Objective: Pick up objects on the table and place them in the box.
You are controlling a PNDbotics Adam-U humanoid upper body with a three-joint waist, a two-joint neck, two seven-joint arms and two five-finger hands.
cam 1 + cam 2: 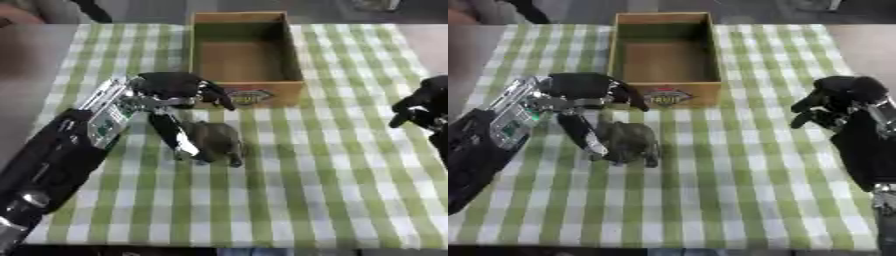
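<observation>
Reaching over the toy animal, left hand hovers near box.

Checked tablecloth under box, animal-like figure.

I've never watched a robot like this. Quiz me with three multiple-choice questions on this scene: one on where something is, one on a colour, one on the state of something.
1. Where is the grey toy animal?
A. inside the wooden box
B. on the cloth, in front of the box
C. at the far right edge of the table

2. What colours is the checked tablecloth?
A. red and white
B. blue and yellow
C. green and white

3. What is in the wooden box?
A. nothing that shows
B. the toy animal
C. a stack of cups

Answers: 1 B, the toy stands on the cloth near the box's front wall, with the left robot hand over it. 2 C, the squares are green and white. 3 A, only its bare bottom shows.
</observation>
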